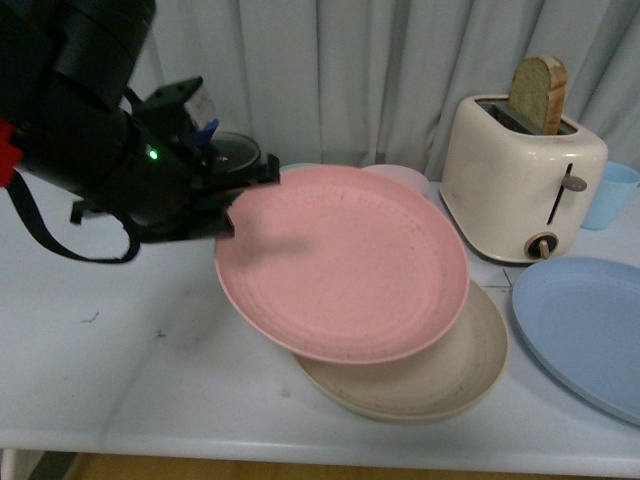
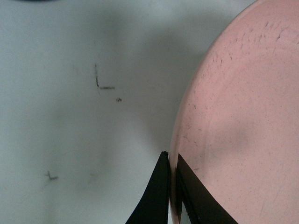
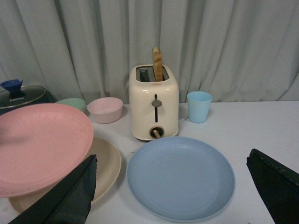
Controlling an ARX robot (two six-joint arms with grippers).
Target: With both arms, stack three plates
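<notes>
My left gripper [image 1: 228,205] is shut on the left rim of the speckled pink plate [image 1: 345,260] and holds it tilted just above the beige plate [image 1: 440,375], which lies on the white table [image 1: 120,340]. In the left wrist view the black fingers [image 2: 159,191] pinch the pink rim [image 2: 243,116]. The light blue plate [image 1: 585,325] lies flat at the right. In the right wrist view my right gripper [image 3: 173,186] is open and empty over the blue plate [image 3: 180,177], with the pink plate [image 3: 39,144] and the beige plate [image 3: 107,165] beside it.
A cream toaster [image 1: 520,175] with a bread slice stands at the back right, a light blue cup [image 1: 610,195] beside it. A small pink bowl [image 3: 105,109], a green bowl [image 3: 71,103] and a dark pot lid [image 1: 228,152] stand at the back by the grey curtain.
</notes>
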